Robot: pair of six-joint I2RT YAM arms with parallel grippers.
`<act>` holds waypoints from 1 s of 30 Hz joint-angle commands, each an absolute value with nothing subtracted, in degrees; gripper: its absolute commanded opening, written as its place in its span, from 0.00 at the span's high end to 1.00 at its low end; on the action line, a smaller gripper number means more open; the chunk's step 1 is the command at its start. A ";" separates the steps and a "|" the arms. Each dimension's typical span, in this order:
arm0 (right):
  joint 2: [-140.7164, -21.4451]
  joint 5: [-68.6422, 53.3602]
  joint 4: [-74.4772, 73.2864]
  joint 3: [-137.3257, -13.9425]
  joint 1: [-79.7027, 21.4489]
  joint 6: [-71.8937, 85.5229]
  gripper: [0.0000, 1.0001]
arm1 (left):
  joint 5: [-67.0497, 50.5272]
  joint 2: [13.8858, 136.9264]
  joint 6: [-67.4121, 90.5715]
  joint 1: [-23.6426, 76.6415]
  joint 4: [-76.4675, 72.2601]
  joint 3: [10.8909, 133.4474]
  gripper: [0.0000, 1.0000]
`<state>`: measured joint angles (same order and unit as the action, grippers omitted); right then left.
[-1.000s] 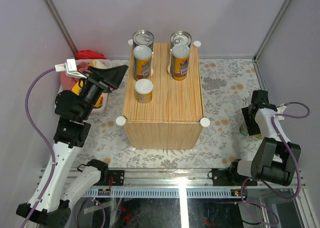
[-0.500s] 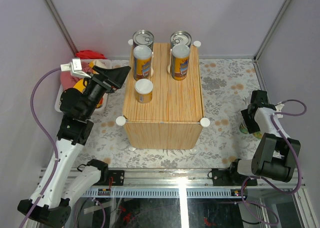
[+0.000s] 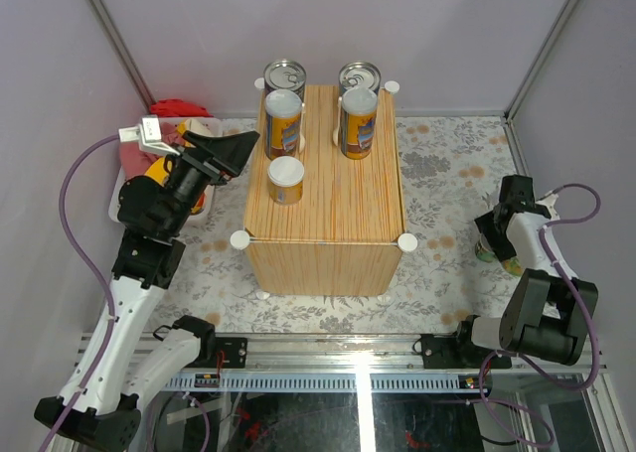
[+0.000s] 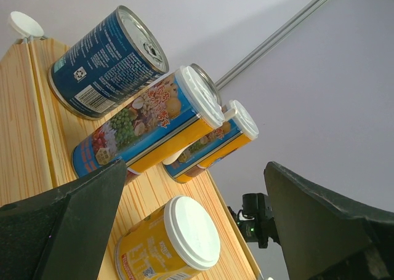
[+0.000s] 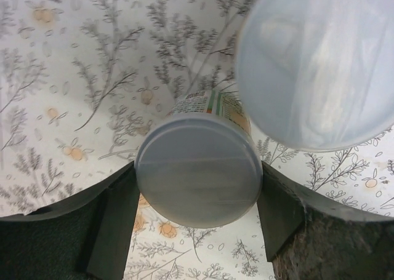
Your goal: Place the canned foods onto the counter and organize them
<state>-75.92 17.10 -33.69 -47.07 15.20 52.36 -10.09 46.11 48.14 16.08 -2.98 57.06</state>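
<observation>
The counter [image 3: 338, 209] is pale striped wood grain with white knobs [image 3: 406, 241], its two far cans [image 3: 285, 75] blue-labelled and silver-topped, the three nearer cans [image 3: 285, 182] orange-yellow with white lids, the right can [image 5: 197, 169] white-lidded with a green-and-orange label, the mat [image 3: 447, 164] white with grey-and-orange flowers, and the far-left cloth [image 3: 179, 107] red.

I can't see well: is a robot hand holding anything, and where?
The right gripper grips a small round white-lidded can by its opposite sides. The left gripper holds nothing.
</observation>
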 commanded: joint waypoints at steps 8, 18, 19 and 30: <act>-70.34 16.76 -31.66 -60.60 6.80 42.29 1.00 | -12.44 44.90 47.68 16.26 -3.57 59.32 0.06; -72.07 21.44 -36.54 -74.93 -2.36 33.42 1.00 | -14.69 44.78 47.72 16.26 -2.25 61.74 0.06; -72.32 21.93 -37.35 -77.04 -3.09 32.59 1.00 | -14.91 44.86 47.72 16.26 -2.08 62.02 0.06; -76.31 22.86 -46.59 -98.77 -10.99 26.60 1.00 | -15.12 44.83 48.43 16.26 -2.28 62.04 0.06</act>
<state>-75.33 20.80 -44.82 -90.45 -7.79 30.39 -13.74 45.23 48.18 16.08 -1.96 60.38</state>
